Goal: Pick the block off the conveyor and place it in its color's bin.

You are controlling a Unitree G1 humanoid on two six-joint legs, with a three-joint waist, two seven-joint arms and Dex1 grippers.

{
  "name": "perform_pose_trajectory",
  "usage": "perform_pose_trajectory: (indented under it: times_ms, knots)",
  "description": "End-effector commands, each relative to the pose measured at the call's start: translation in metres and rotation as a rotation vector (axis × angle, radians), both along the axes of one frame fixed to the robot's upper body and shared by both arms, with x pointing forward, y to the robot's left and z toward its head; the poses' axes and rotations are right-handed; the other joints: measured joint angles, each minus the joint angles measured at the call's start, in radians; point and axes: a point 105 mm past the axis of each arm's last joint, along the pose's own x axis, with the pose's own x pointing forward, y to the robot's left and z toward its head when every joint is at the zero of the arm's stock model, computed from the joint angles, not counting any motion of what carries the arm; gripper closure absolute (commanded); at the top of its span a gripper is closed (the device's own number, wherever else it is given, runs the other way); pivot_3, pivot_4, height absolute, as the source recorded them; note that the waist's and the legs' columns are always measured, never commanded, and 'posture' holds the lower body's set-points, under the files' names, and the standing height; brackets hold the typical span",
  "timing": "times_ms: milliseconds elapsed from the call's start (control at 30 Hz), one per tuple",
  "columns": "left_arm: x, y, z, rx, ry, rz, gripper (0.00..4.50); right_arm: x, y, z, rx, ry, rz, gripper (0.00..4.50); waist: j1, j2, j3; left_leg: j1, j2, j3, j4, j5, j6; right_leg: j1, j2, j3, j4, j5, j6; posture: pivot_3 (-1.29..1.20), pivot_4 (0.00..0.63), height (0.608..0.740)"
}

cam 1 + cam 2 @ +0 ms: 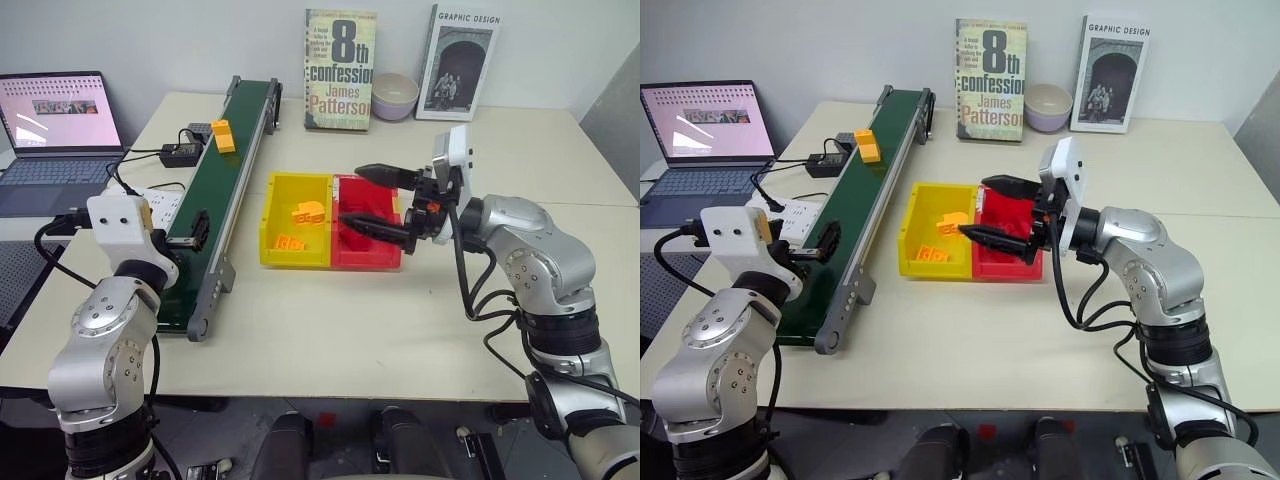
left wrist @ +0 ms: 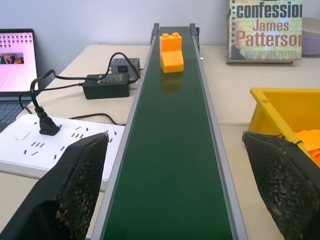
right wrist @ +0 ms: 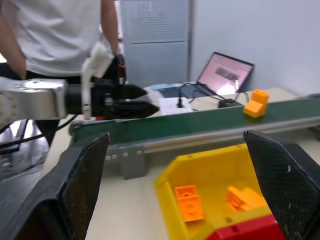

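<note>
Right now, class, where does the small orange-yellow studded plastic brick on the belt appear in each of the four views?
Left eye view: small orange-yellow studded plastic brick, far end of the long dark green conveyor belt.
Right eye view: same spot.
Left wrist view: ahead, far up the belt.
Right wrist view: on the belt, near the laptop.
Shared landmark: the belt.

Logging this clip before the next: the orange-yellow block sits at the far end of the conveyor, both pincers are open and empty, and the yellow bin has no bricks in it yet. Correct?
Not quite. The yellow bin already holds orange-yellow bricks, as the right wrist view shows. The rest stands: the block sits at the far end of the conveyor, and the left pincer and right pincer are open and empty.
</note>
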Motion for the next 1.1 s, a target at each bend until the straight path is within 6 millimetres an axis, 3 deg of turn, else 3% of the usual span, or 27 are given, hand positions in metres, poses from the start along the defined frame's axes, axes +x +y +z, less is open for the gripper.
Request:
perform_pose_trajectory:
  times_ms: [33, 200, 400, 633, 900, 1100]
  knots:
    - [0.004, -0.004, 0.015, 0.027, -0.064, -0.010, 0.04, -0.004, 0.001, 0.010, 0.004, -0.057, 0.012, 0.00, 0.000, 0.000, 0.000, 0.000, 0.000, 0.000, 0.000, 0.000, 0.000, 0.000, 0.000, 0.000, 0.000, 0.000, 0.000, 0.00, 0.150, 0.740]
    - [0.008, -0.003, 0.019, 0.049, -0.071, -0.010, 0.04, 0.008, 0.001, 0.011, -0.003, -0.104, -0.059, 0.00, 0.000, 0.000, 0.000, 0.000, 0.000, 0.000, 0.000, 0.000, 0.000, 0.000, 0.000, 0.000, 0.000, 0.000, 0.000, 0.00, 0.150, 0.740]
    - [0.010, -0.001, 0.009, 0.029, -0.045, 0.015, 0.04, 0.006, 0.000, 0.012, 0.008, -0.107, -0.055, 0.00, 0.000, 0.000, 0.000, 0.000, 0.000, 0.000, -0.001, 0.000, 0.000, -0.001, 0.000, 0.000, 0.000, 0.000, 0.000, 0.00, 0.150, 0.740]
    - [0.009, -0.002, -0.001, -0.013, -0.010, 0.036, 0.04, -0.009, 0.003, 0.014, 0.014, -0.079, 0.021, 0.00, 0.000, 0.000, 0.000, 0.000, 0.000, 0.000, 0.000, 0.000, 0.000, -0.001, -0.001, 0.000, 0.000, 0.000, 0.000, 0.00, 0.150, 0.740]
    - [0.002, 0.005, -0.019, -0.024, 0.059, 0.114, 0.04, -0.032, 0.002, 0.001, -0.068, 0.007, 0.153, 0.00, 0.001, 0.000, 0.000, 0.000, 0.000, 0.000, 0.000, 0.000, 0.000, 0.000, -0.002, 0.000, 0.000, 0.000, 0.000, 0.00, 0.150, 0.740]
    - [0.003, 0.001, -0.020, -0.035, 0.065, 0.083, 0.04, -0.036, 0.004, 0.002, -0.070, 0.020, 0.166, 0.00, 0.001, 0.000, 0.000, 0.000, 0.001, -0.001, 0.000, 0.000, 0.000, 0.000, -0.001, 0.000, 0.000, 0.000, 0.000, 0.00, 0.150, 0.740]
